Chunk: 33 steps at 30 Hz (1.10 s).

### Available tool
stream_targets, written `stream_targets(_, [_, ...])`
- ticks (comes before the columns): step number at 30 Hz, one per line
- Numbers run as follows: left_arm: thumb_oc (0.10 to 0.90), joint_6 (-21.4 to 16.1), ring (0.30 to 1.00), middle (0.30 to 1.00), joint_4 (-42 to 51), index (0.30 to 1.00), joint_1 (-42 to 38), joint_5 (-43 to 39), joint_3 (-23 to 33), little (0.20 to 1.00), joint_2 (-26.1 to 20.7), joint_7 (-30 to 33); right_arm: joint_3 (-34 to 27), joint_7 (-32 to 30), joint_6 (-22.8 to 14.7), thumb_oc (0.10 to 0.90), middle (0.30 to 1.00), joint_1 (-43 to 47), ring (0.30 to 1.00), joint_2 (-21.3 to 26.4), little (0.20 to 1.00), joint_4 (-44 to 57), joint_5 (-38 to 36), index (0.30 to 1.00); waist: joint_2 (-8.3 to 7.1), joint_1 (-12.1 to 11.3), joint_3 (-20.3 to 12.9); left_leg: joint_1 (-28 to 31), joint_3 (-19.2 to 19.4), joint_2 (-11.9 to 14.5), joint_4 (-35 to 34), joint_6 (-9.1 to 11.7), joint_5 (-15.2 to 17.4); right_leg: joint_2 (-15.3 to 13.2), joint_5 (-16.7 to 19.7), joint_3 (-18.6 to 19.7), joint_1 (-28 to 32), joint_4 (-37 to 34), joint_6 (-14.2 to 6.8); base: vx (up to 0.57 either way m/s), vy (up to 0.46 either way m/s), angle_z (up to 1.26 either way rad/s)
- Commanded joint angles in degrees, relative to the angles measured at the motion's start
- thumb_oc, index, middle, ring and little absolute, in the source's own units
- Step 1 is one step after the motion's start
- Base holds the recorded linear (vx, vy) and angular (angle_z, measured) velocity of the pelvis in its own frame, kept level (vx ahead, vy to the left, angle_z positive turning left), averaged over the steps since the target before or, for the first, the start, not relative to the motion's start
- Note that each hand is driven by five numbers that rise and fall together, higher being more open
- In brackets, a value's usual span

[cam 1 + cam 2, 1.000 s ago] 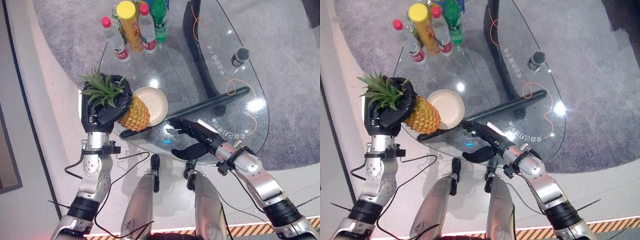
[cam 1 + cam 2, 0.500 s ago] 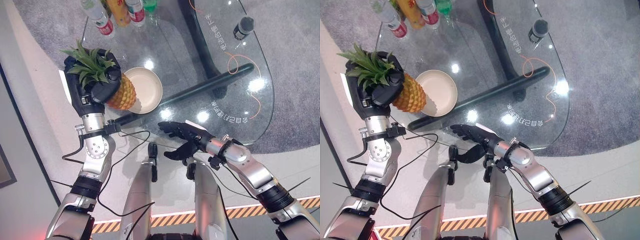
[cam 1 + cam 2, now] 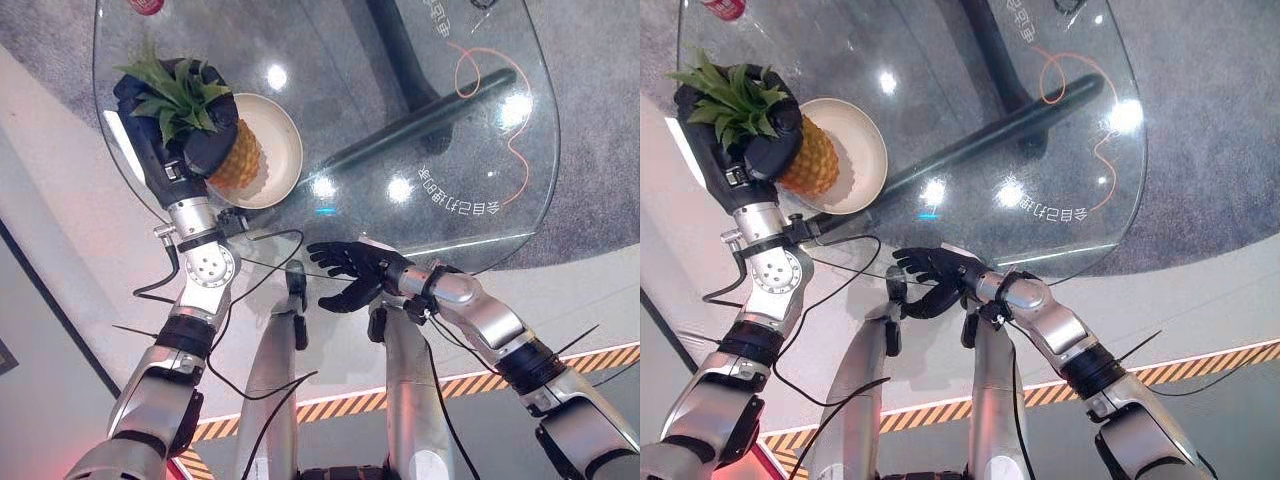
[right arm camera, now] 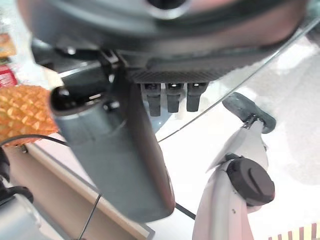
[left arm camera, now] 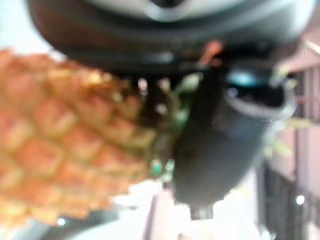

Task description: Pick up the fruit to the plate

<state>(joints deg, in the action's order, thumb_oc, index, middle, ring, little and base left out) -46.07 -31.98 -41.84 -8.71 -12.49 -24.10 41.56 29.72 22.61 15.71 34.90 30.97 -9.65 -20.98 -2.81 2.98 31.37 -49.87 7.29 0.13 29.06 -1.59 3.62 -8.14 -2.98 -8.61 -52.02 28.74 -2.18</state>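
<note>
The left hand (image 3: 170,135) was clenched round the pineapple (image 3: 236,158) just under its leafy crown, with the fruit's body reaching out from the fingers over the near rim of the cream plate (image 3: 280,140). Whether the base already rested on the plate or hung just above it could not be told. Beyond the plate lay the glass tabletop (image 3: 400,110).

The right hand (image 3: 352,272) hung relaxed, fingers straight, at the tabletop's near edge and well apart from the fruit, holding nothing.

The risk looked plain: the pineapple sat tilted and toward the plate's edge, so letting go there might roll it off the rim onto the glass, or tip the light plate.

The crown's leaves hid much of the left hand's fingers, and the left wrist view gave only a soft blur of fruit skin.
</note>
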Motion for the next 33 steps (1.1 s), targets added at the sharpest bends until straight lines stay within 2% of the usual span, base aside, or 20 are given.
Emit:
stream_targets(1, [0.100, -11.02, 0.300, 0.300, 4.66, 0.300, -6.78, 6.09, 1.64, 0.200, -0.91, 3.94, 1.21, 2.76, -3.16, 0.800, 0.900, 0.20, 0.900, -0.69, 0.900, 4.53, -4.77, 0.900, 0.28, -1.48, -1.58, 1.59, 3.82, -4.64, -2.79, 0.92, 1.46, 5.18, 2.45, -2.64, 0.07, -0.04, -1.60, -0.01, 0.031, -0.02])
stream_targets(8, [0.100, -11.15, 0.300, 0.300, 2.72, 0.300, -9.69, 17.69, 0.57, 0.200, -1.26, 15.65, 1.45, 2.74, -3.64, 0.800, 0.900, 0.79, 0.900, -0.37, 0.900, 3.27, -5.50, 0.900, -0.16, -0.75, -1.58, -1.68, 3.82, -5.12, -3.14, 1.69, 0.29, 6.04, 3.38, -2.84, -2.53, -1.43, -1.05, -0.01, 0.029, -0.06])
stream_targets(21, [0.100, -7.91, 0.300, 0.300, -1.82, 0.300, -11.78, 24.40, -1.17, 0.200, -1.79, 23.98, 1.29, 2.74, -4.13, 0.800, 0.900, 1.38, 0.900, 0.06, 0.900, 3.66, -5.30, 0.900, -0.45, -0.07, -1.58, -6.64, 2.89, -5.15, -2.71, 2.97, -1.28, 6.57, 4.06, -2.94, -7.03, -1.11, -0.85, 0.00, 0.001, 0.00])
stream_targets(30, [0.100, -3.67, 0.300, 0.300, -4.08, 0.300, -12.04, 27.66, -2.92, 0.200, -2.56, 30.40, 1.37, 2.28, -5.21, 0.800, 0.900, 1.03, 0.900, 0.16, 0.900, 3.49, -4.69, 0.900, -0.39, 0.16, -1.58, -8.57, 2.19, -5.10, -2.51, 3.69, -1.78, 6.53, 4.52, -2.69, -9.03, -0.81, -0.99, 0.00, 0.000, 0.00])
stream_targets(31, [0.127, -3.40, 0.324, 0.324, -4.26, 0.324, -11.92, 27.73, -2.97, 0.227, -2.73, 30.87, 1.40, 2.21, -5.41, 0.800, 0.900, 0.80, 0.900, 0.13, 0.900, 3.57, -4.64, 0.900, -0.37, 0.16, -1.58, -8.58, 2.14, -5.12, -2.55, 3.72, -1.80, 6.56, 4.53, -2.66, -9.07, -0.81, -1.02, 0.00, 0.000, 0.00])
stream_targets(32, [0.207, -3.41, 0.392, 0.392, -4.42, 0.392, -11.80, 27.70, -3.05, 0.307, -2.77, 31.23, 1.48, 2.15, -5.69, 0.800, 0.900, 0.52, 0.900, 0.12, 0.900, 3.68, -4.51, 0.900, -0.38, 0.20, -1.58, -8.59, 2.13, -5.12, -2.62, 3.73, -1.85, 6.61, 4.60, -2.62, -9.14, -0.85, -1.03, 0.00, 0.000, 0.00])
stream_targets(33, [0.215, -3.46, 0.399, 0.399, -4.50, 0.399, -11.67, 27.76, -3.07, 0.315, -2.75, 31.51, 1.50, 2.16, -5.66, 0.800, 0.900, 0.54, 0.900, 0.07, 0.900, 3.75, -4.44, 0.900, -0.36, 0.18, -1.58, -8.62, 2.09, -5.13, -2.62, 3.73, -1.86, 6.63, 4.59, -2.59, -9.17, -0.81, -1.05, 0.00, 0.000, 0.00])
